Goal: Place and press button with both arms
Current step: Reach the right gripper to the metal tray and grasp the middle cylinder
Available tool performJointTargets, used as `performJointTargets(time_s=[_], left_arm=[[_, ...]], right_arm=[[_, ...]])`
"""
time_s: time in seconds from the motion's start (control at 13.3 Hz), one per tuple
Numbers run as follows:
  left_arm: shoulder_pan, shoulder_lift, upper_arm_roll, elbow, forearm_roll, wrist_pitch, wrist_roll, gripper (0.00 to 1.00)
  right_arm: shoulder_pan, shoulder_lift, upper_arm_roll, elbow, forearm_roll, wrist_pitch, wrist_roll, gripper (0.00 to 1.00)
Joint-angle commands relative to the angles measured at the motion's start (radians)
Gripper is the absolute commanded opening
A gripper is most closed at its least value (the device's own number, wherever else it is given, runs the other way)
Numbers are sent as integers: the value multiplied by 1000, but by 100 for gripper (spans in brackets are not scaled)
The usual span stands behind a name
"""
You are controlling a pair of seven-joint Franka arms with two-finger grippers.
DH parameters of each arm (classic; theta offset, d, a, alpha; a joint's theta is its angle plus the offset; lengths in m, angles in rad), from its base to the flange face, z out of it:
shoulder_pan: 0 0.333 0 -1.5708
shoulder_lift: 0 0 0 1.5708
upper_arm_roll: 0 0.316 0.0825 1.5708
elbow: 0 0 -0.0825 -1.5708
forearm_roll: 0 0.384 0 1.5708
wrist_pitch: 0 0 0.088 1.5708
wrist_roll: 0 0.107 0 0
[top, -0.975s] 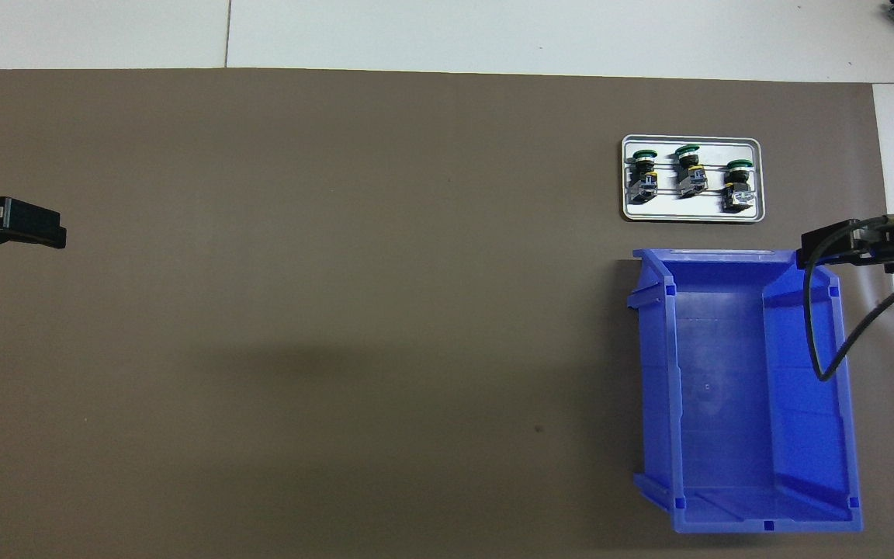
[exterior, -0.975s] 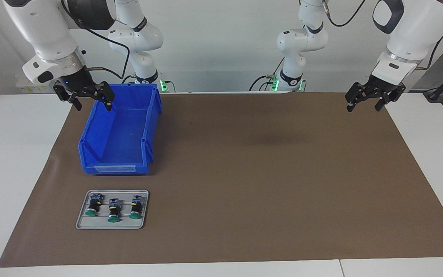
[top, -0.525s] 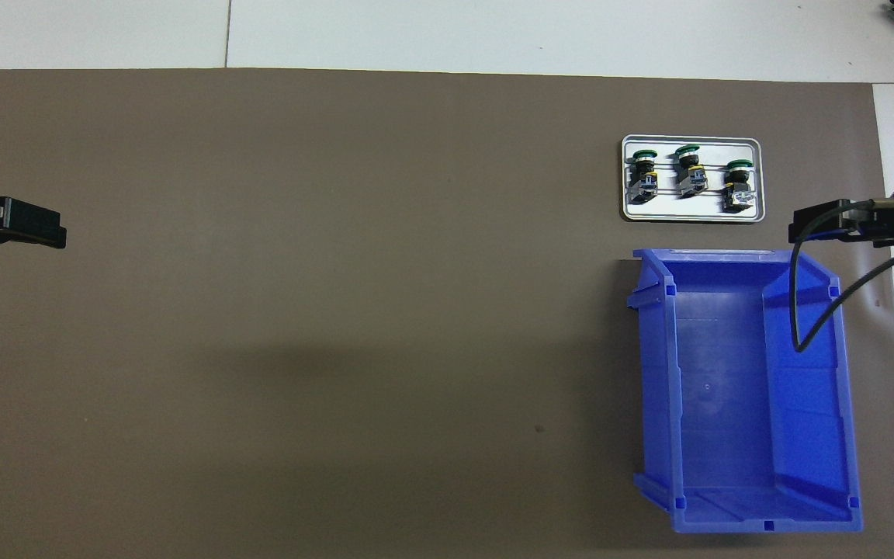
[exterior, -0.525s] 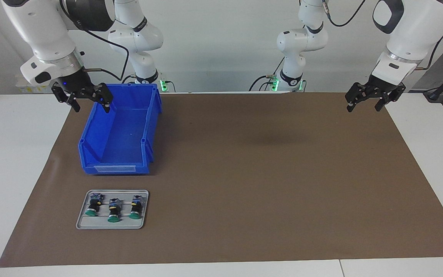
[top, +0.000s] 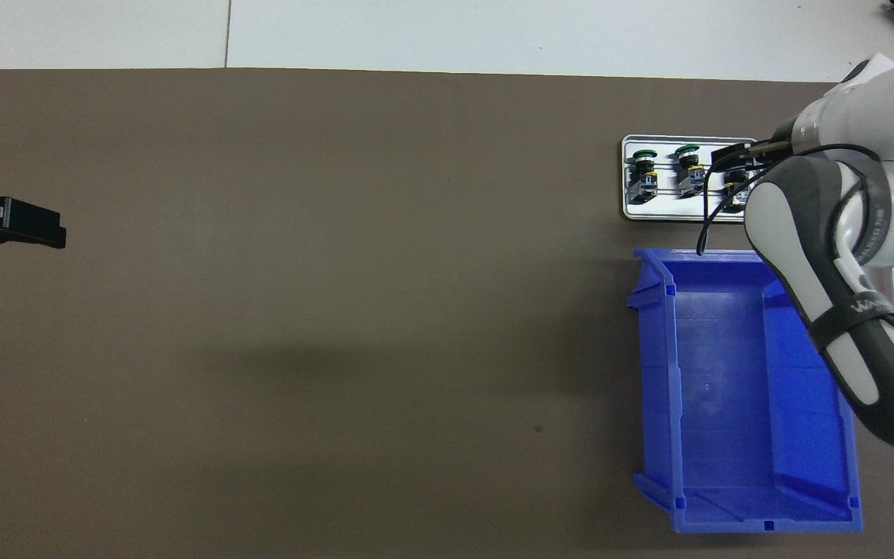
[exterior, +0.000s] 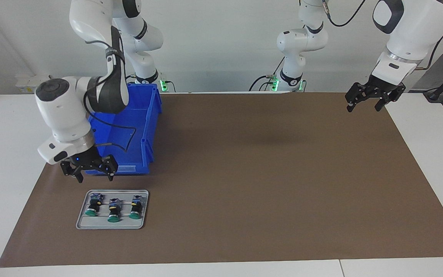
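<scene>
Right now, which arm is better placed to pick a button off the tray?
Right. The right gripper hangs open just above the tray holding three buttons; the left gripper waits at the table's other end.

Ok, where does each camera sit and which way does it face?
Facing view: high, across the table, looking at the robots; shows both arms in part, the open right gripper just above the tray with three buttons, the open left gripper waiting over the mat's edge.
Overhead view: high above the robots' end, looking steeply down; shows the right forearm and the left gripper's tip.
Shared: tray, buttons, blue bin, mat, half a turn apart.
</scene>
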Motion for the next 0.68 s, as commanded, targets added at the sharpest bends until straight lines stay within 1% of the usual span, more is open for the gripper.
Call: performJointTargets(time_s=[0.0, 0.15, 0.23, 0.45, 0.53, 0.6], left_arm=[[11, -28, -5, -31, -9, 8, -6, 100], [11, -28, -5, -31, -9, 8, -6, 100], [11, -28, -5, -31, -9, 8, -6, 100], [11, -28, -5, -31, -9, 8, -6, 100], [11, -28, -5, -31, -9, 8, -6, 100], [11, -28, -5, -31, -9, 8, -6, 100]], right_arm=[[-20, 104, 4, 54, 29, 54, -59, 100], [-28, 136, 3, 42, 142, 128, -157, 100], [-29, 146, 3, 38, 167, 134, -186, 100], [-19, 157, 3, 28, 172, 136, -193, 100], [-17, 160, 3, 0, 172, 146, -202, 99], [-14, 158, 3, -29, 172, 195, -219, 95]])
